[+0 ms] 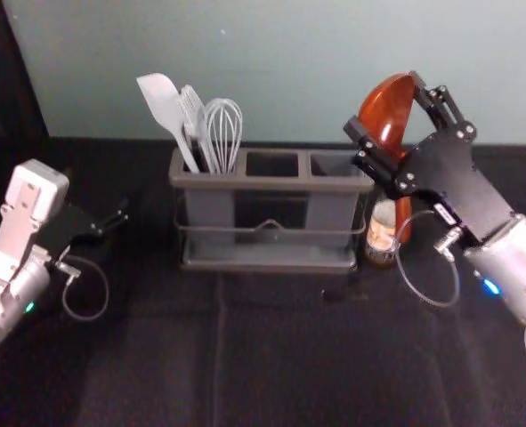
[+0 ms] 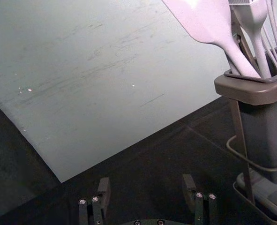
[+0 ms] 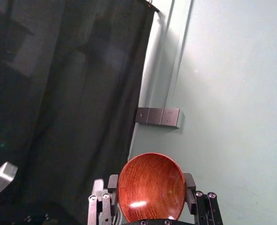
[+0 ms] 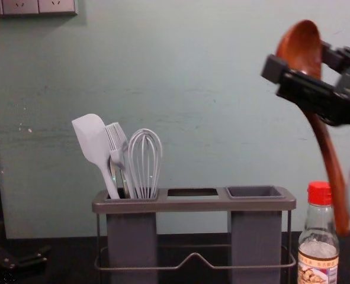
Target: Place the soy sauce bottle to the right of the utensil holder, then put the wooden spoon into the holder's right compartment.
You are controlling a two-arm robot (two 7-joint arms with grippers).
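Aloft beyond the utensil holder's right end, the right hand point(image 4: 300, 60) angles inward, gripping the bowl of a glossy reddish-brown wooden spoon point(image 4: 302, 42), its long handle slanting down. Below, a clear glass soy sauce bottle with a red cap point(image 4: 320, 234) stands on the black bench point(image 1: 271, 356), just right of the grey utensil holder point(image 4: 192, 205). The left hand point(image 1: 113, 220) waits left of it, fingers apart.

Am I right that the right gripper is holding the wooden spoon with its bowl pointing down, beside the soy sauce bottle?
Not quite: the chest view shows the wooden spoon with its bowl up and its handle hanging down. The right gripper does hold it, and the soy sauce bottle is beside it.
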